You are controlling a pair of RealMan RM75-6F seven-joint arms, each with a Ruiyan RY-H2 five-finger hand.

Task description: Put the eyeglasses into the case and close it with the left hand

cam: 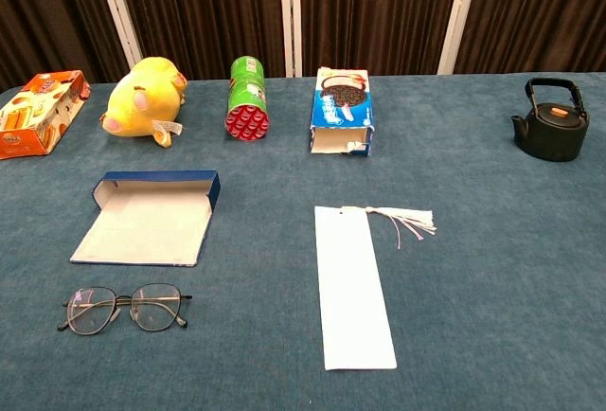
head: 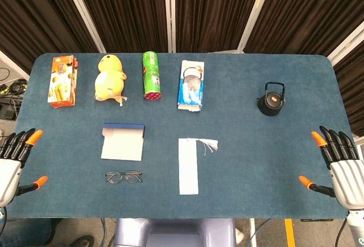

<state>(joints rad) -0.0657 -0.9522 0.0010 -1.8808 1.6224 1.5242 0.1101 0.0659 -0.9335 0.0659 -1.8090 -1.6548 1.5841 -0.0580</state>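
Presently: thin dark-framed eyeglasses (head: 123,177) near tabletop front edge, beside open blue-and-white rectangular case (head: 123,141); left hand (head: 12,160) and right hand (head: 340,163) spread, empty.

Robot test lab, staged setup. Table (head: 239,144) with blue felt cover as landmark: dark pleated curtains (head: 131,8) with white poles behind it, cables (head: 11,87) on floor left of it, unrelated props in neat row along its far edge.
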